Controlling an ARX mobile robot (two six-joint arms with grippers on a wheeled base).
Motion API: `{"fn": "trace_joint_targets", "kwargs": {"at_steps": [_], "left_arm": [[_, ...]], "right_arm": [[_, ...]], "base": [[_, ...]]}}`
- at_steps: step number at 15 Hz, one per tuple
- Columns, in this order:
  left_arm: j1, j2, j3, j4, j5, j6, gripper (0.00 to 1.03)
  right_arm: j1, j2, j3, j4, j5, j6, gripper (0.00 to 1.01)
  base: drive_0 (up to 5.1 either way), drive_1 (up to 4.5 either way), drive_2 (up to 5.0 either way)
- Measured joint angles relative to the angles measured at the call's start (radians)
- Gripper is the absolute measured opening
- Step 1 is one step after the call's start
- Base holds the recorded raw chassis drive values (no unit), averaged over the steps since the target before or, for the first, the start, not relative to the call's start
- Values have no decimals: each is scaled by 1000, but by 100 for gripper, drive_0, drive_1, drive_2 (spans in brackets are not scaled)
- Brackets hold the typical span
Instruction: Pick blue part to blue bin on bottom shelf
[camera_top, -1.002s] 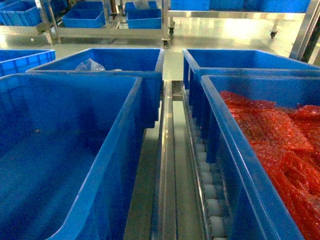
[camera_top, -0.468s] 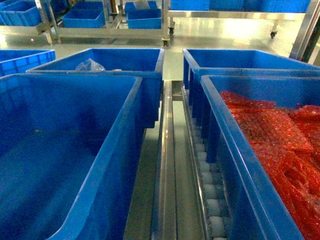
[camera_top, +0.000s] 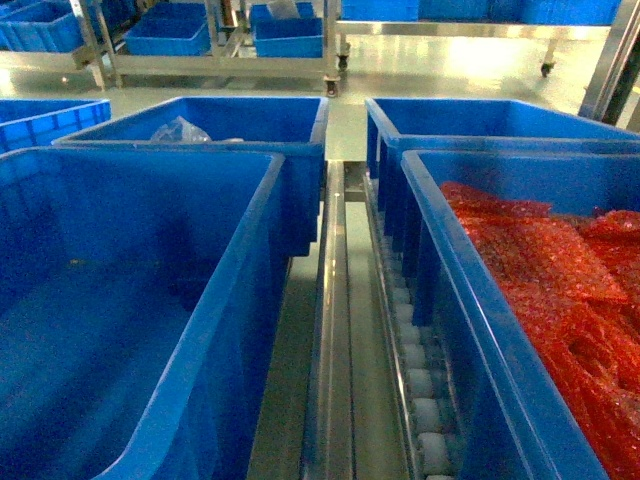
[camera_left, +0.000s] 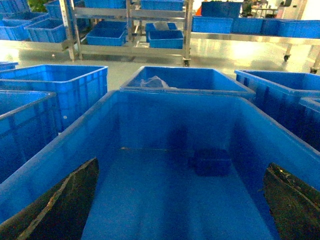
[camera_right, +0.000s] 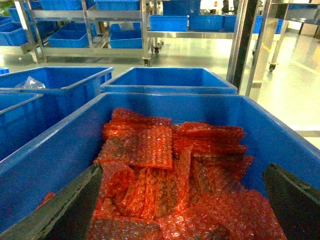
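Ahead of and below the open left claw (camera_left: 177, 200), near the far wall of the blue bin (camera_left: 60, 145), lies the blue part (camera_left: 212, 161), nearer this arm; the right claw (camera_right: 182, 205) gapes over red bubble-wrap (camera_right: 165, 170).

Both grippers spread wide, neither holding anything.

My left gripper (camera_left: 182, 200) shows only as two dark fingers at the lower corners of its wrist frame; my right gripper (camera_right: 185, 205) looks the same. Neither arm appears in my head view.
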Motion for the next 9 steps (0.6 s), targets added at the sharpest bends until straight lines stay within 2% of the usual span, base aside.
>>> {"fn": "trace_joint_targets", "kwargs": {"at_steps": [9], "left_arm": [[0,0,0,0,0,0,98]], "right_arm": [[0,0,0,0,0,0,98]], "base": [[0,0,0]]}}
